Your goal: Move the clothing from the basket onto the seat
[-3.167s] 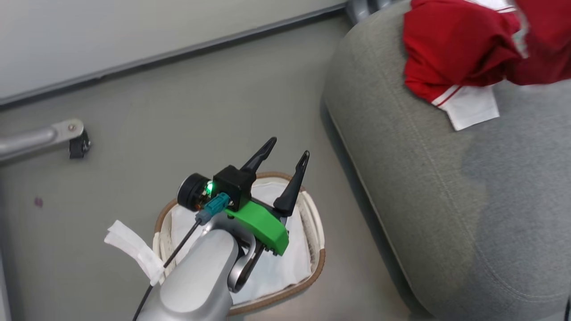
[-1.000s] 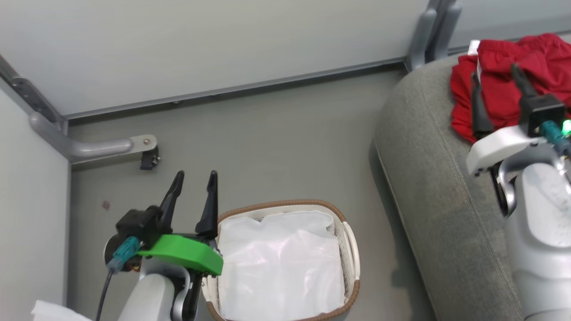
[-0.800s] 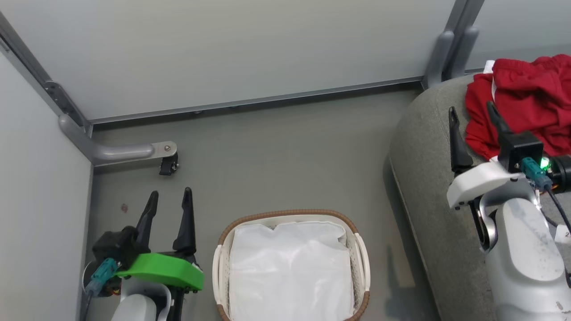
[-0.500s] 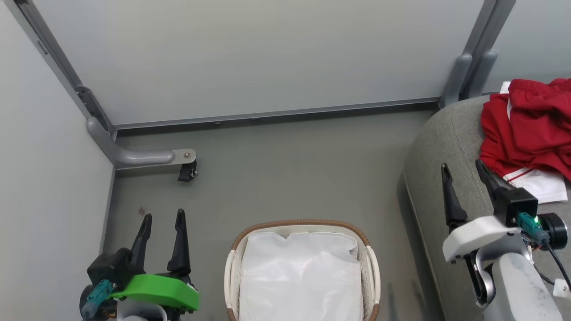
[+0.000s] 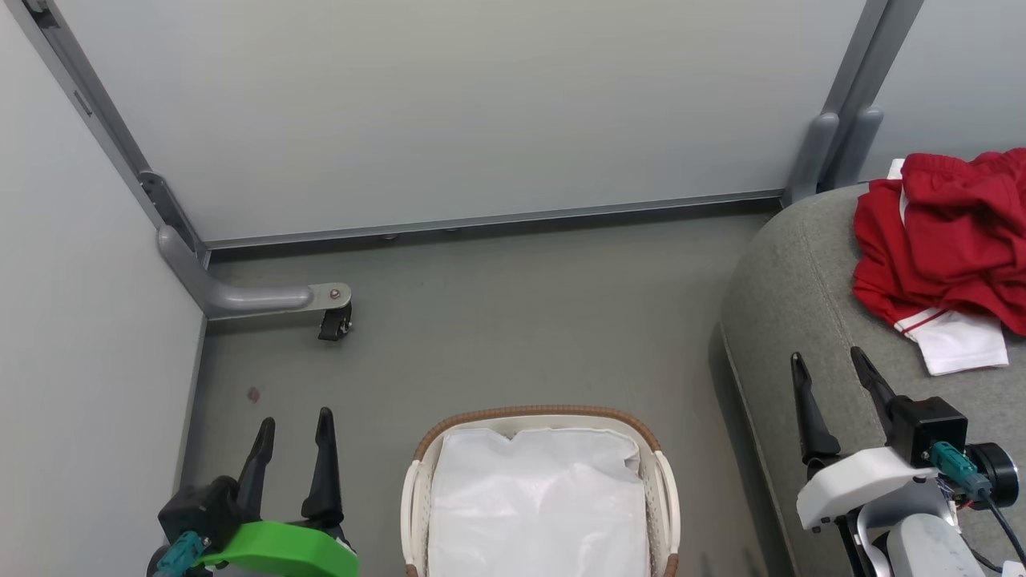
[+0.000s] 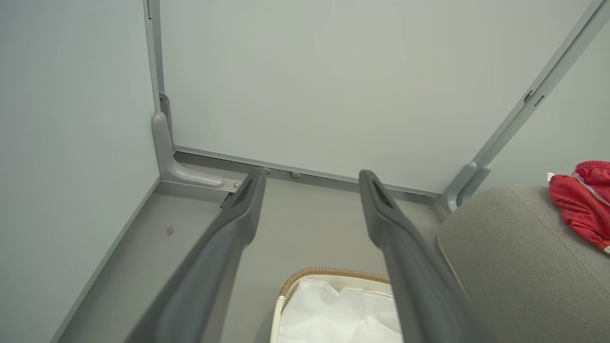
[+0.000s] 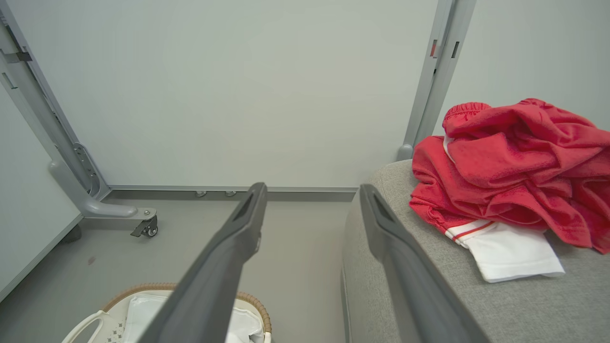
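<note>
One crumpled heap, red-and-white clothing, on grey seat

Clothing (crumpled) lies on seat.

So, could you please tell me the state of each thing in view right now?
Clothing: heaped on the seat.
Basket: upright, no clothing inside.
Liner: lying in the basket.
Left gripper: open, holding nothing.
Right gripper: open, holding nothing.

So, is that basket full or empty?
Empty of clothes where visible: the basket holds a white liner sheet, while the red clothing lies heaped on the seat.
</note>
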Robot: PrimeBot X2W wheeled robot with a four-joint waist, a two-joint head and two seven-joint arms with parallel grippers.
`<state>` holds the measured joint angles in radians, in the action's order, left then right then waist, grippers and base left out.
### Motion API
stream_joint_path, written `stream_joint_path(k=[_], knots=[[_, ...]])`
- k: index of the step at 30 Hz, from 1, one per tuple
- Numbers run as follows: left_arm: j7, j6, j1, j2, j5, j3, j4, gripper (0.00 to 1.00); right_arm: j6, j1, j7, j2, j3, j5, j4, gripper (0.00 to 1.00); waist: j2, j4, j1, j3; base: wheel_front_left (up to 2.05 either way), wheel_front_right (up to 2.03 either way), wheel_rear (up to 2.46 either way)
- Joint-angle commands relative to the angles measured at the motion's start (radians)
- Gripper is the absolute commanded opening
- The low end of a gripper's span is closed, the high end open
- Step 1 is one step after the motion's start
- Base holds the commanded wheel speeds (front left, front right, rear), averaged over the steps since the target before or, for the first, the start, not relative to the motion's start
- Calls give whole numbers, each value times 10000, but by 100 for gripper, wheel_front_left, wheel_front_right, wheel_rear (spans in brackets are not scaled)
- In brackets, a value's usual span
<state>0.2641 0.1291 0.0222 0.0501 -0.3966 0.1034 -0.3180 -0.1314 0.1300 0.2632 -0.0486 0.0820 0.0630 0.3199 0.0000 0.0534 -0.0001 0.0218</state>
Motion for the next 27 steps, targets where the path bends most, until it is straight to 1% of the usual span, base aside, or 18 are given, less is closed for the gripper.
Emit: stream_joint_path(k=[1, 17, 18, 23, 25, 27], knots=[[3, 27, -103, 10, -56, 13, 6, 100, 14, -130, 23, -37, -43, 66, 16, 100, 0, -18, 1, -9, 0, 0, 0], [3, 27, 32, 11, 110, 110, 56, 100, 14, -179, 23, -36, -191, 221, -120, 100, 0, 26, 1, -8, 0, 0, 0], [0, 0, 2, -2, 78, 98, 39, 0, 0, -25, 0, 0, -205, 172, -80, 0, 0, 26, 1, -7, 0, 0, 0], [-24, -3, -42, -27, -15, 116, -255, 0, 0, -157, -77, 97, -176, 292, 289, 0, 0, 25, 1, -7, 0, 0, 0], [-103, -7, -31, -9, -379, 79, -205, 0, 0, -97, -238, 93, -98, 697, 323, 0, 0, 16, 1, -10, 0, 0, 0], [-236, -11, 6, 26, -936, 16, -157, 0, 1, -88, -417, 87, -63, 1353, 288, 0, 0, 2, 1, -15, 0, 0, 0]])
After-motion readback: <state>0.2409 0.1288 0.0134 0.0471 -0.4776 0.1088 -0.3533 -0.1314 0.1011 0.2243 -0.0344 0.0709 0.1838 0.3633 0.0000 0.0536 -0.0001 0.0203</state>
